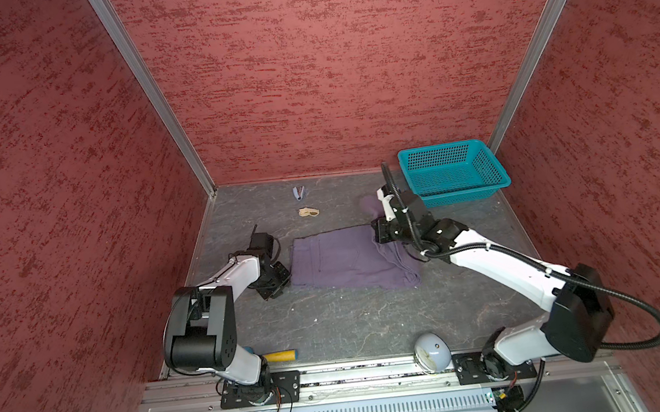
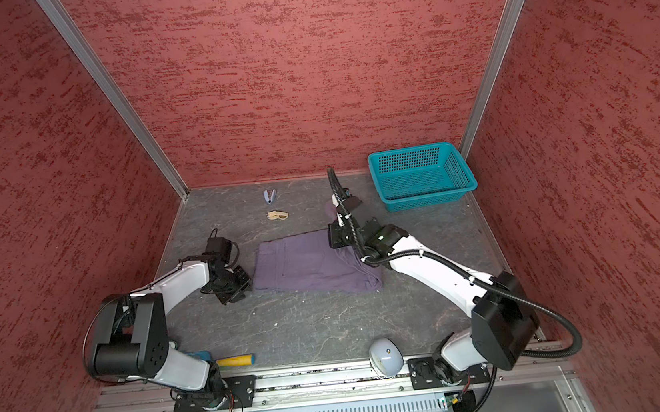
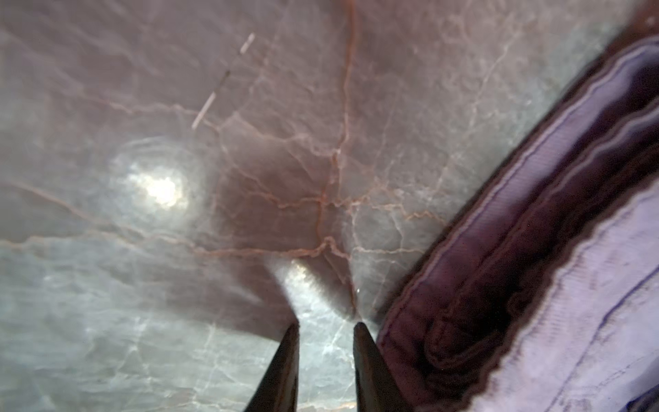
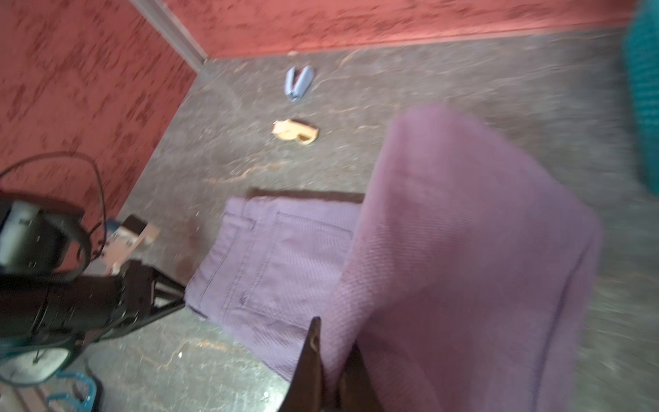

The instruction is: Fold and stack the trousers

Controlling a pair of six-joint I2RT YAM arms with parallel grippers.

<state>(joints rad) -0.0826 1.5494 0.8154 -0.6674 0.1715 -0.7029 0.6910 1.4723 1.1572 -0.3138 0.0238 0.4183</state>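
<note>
The trousers (image 1: 342, 262) lay in the middle of the worktop (image 1: 353, 325). The top end was flat, with a back pocket facing up. One leg end was up in the air, off the worktop. The right tool (image 4: 335, 339) was pinched tight on that raised cloth, and the rest of the leg flopped loose around it. The left tool (image 3: 326, 326) sat low, just beside the waist edge of the trousers. Its two tips were a little apart and had nothing between them.

The trousers looked soft, light and floppy. I think they would sag anywhere they were not held. They could slip out if only a thin bit was pinched. The best places to hold looked like the thick sewn edges, the waistband and the leg hems, taking all the layers together.
</note>
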